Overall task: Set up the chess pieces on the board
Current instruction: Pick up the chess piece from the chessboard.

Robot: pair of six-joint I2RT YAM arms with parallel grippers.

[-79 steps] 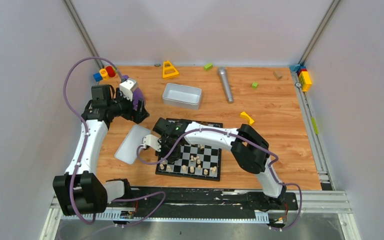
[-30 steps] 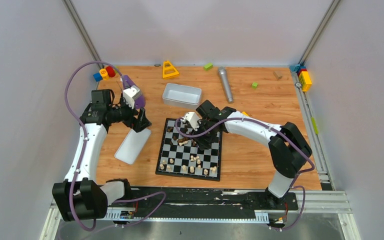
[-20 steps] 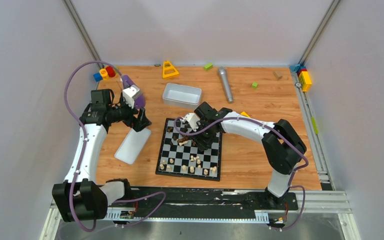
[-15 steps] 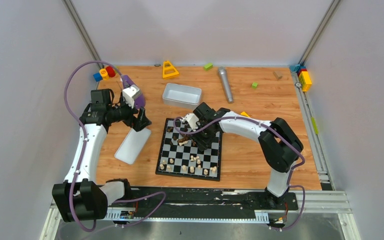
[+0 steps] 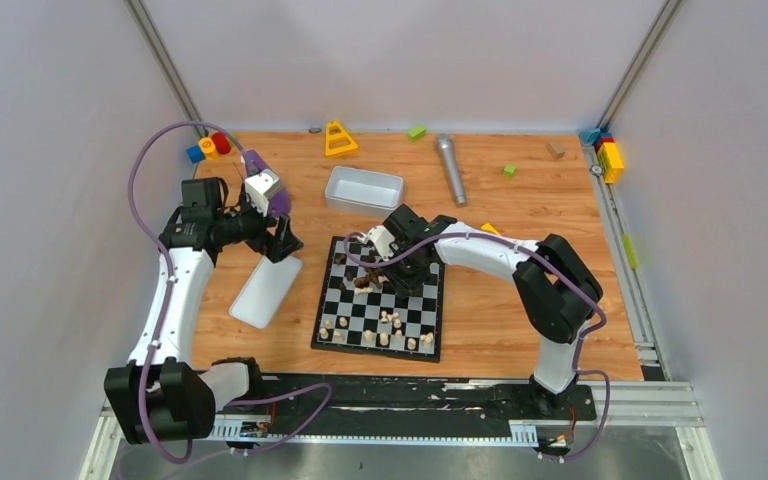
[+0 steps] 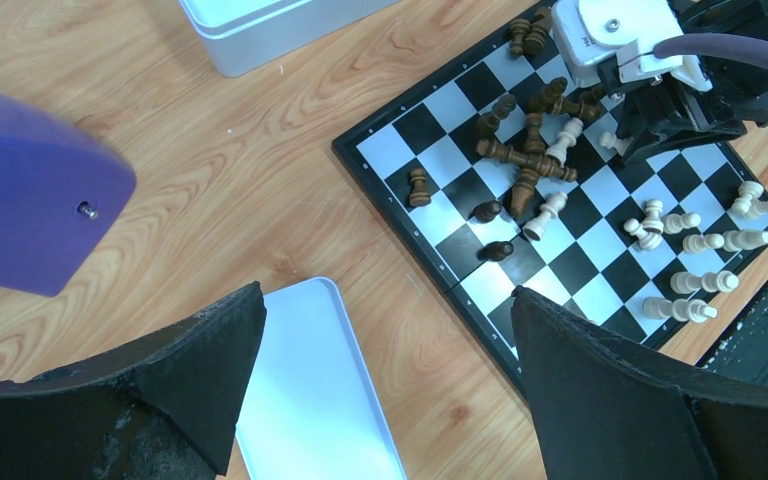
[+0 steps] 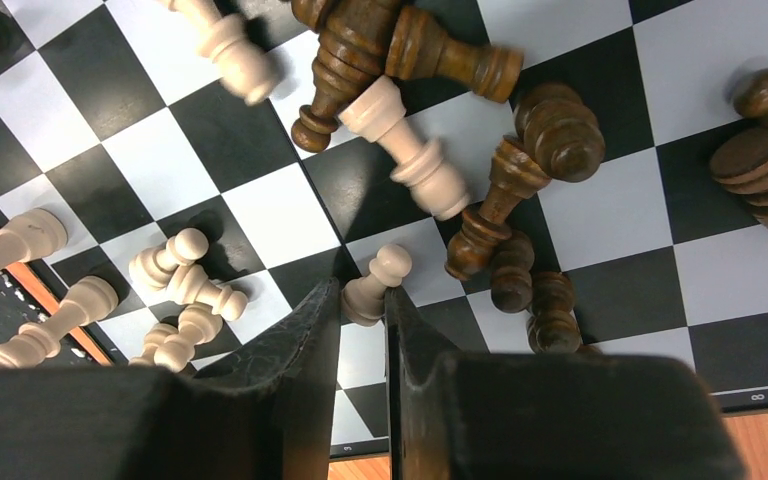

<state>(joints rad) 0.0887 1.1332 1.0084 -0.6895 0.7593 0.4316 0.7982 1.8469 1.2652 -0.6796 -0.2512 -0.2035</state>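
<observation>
Right gripper point(image 7: 360, 302), low over the flat black-and-white checkered chessboard point(image 7: 120, 130), has its two black fingers point(image 7: 290, 350) drawn close on a small pale beige wooden pawn point(image 7: 375, 283). The pawn's base sits between the tips and its round head pokes out beyond them. The pinch seems to touch both sides, though the tips hide the contact itself. Just beside the pawn, toppled dark brown wooden chessmen point(image 7: 500, 200) lie in a loose heap across the middle and far half of the board, with a fallen pale beige piece point(image 7: 405, 150) among them. More pale beige chessmen point(image 5: 380, 338) sit along the board's near edge, some upright, some on their sides.

The board rests on the wood-grain table point(image 5: 540, 220), close to its near edge. A plain white rectangular lid point(image 5: 265, 290) lies off the board's left edge, and a white rectangular tray point(image 5: 364, 190) stands beyond its far edge, apart from it. Left gripper point(image 6: 385, 300) hangs above the lid's far end with its jaws spread wide, holding nothing.
</observation>
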